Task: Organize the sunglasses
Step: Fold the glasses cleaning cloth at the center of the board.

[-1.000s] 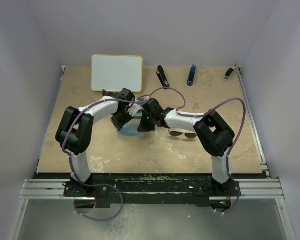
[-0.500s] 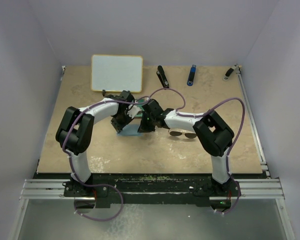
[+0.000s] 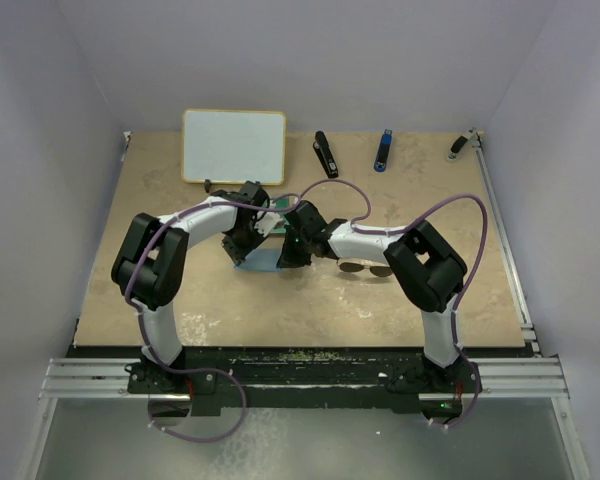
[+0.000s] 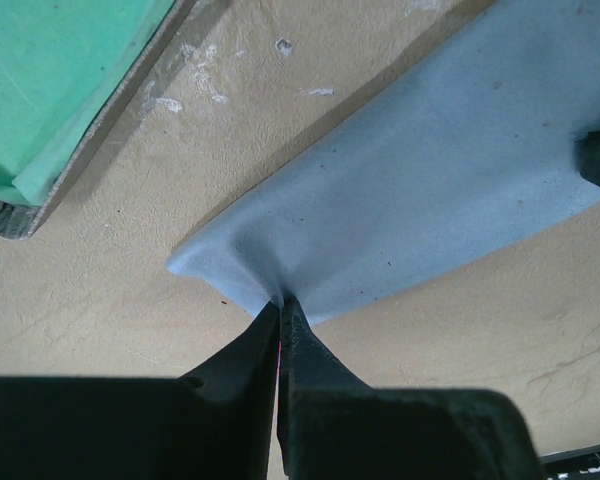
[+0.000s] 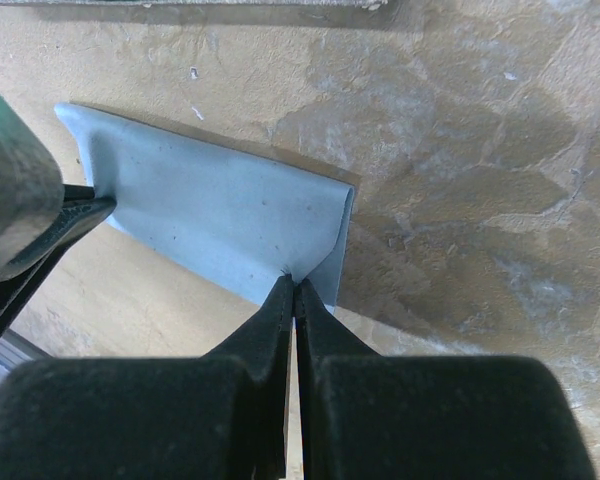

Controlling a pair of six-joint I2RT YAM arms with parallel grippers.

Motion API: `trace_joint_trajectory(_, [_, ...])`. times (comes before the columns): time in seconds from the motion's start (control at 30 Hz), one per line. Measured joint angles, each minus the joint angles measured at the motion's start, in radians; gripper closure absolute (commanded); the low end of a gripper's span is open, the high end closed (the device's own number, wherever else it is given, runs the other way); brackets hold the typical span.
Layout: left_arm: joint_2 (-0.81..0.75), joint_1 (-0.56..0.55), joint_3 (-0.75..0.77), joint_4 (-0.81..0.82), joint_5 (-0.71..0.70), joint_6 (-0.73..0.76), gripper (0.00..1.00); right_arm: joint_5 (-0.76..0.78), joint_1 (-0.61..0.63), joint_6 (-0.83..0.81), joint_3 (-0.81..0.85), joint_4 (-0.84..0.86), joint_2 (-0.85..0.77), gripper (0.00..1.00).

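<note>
**A:** What are the arms doing right now?

**B:** Both are gripping the light-blue square cloth (image 4: 430, 180) near the middle of the top view. The left gripper (image 4: 280, 305) is pinching the cloth's edge close to a corner, with its jaws pressed together on the fabric. The right gripper (image 5: 293, 283) is nipping the opposite edge the same way, with no gap showing. At that end the cloth is looking doubled over, like a fold.

**A:** And where are the sunglasses lying?

**B:** The thin dark wire-framed aviator sunglasses (image 3: 366, 267) are sitting on the beige stone-patterned table (image 3: 180, 290), right of centre in the top view and just beside the right forearm. Neither gripper is touching them.

**A:** Is the case showing anywhere?

**B:** The grey rectangular case with a green lining (image 4: 50, 90) is showing at the upper left of the left wrist view, near the cloth but apart from it. It is lying open, as far as I can tell.

**A:** So how far along is the job?

**B:** I'm judging it as early to middle. The cloth is getting folded or moved, while the glasses are waiting outside the case. Placing them inside, and probably closing it, is looking like what's left.
</note>
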Motion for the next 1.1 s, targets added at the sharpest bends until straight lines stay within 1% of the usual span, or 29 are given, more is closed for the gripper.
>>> trace_joint_trajectory(0.33, [0.0,0.0,-0.004,0.012,-0.005,-0.001,0.96,0.0,0.0,0.0,-0.001,0.0,0.0,1.0])
trace_joint_trajectory(0.53, [0.0,0.0,-0.005,0.014,-0.005,-0.001,0.94,0.0,0.0,0.0,-0.001,0.001,0.0,0.88])
trace_joint_trajectory(0.67, [-0.004,0.0,-0.01,0.018,-0.005,-0.001,0.9,-0.003,0.0,0.0,-0.001,0.005,0.0,0.81])
trace_joint_trajectory(0.83, [-0.01,0.0,-0.017,0.026,-0.008,-0.001,0.82,-0.003,0.0,0.0,-0.001,0.008,-0.002,0.79])
trace_joint_trajectory(1.1, [-0.022,0.0,-0.03,0.023,-0.008,-0.001,0.82,0.002,0.0,-0.002,-0.006,-0.001,-0.016,0.69])
